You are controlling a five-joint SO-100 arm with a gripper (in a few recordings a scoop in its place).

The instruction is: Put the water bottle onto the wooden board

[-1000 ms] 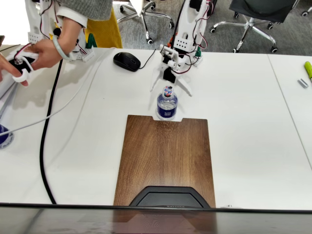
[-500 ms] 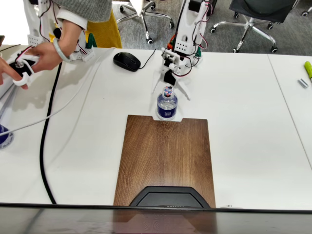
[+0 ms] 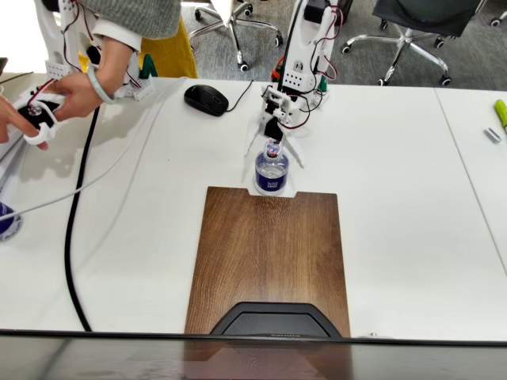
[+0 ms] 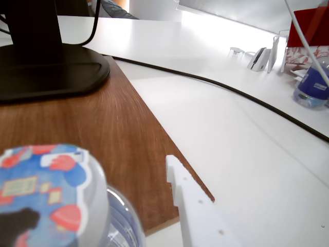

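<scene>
The water bottle [image 3: 272, 172] stands upright in the notch at the far short edge of the wooden board [image 3: 268, 255], on the white surface [image 3: 396, 182]. The fingers [image 3: 273, 147] are spread wide around its cap, holding nothing. The bottle is judged light, smooth and slippery; the cap or neck is best gripped.

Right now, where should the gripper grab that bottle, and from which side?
Probably around the neck or shoulder just below the cap, coming down from the far side. The bottle stands upright in the board's notch, and the open gripper already straddles its top.
</scene>
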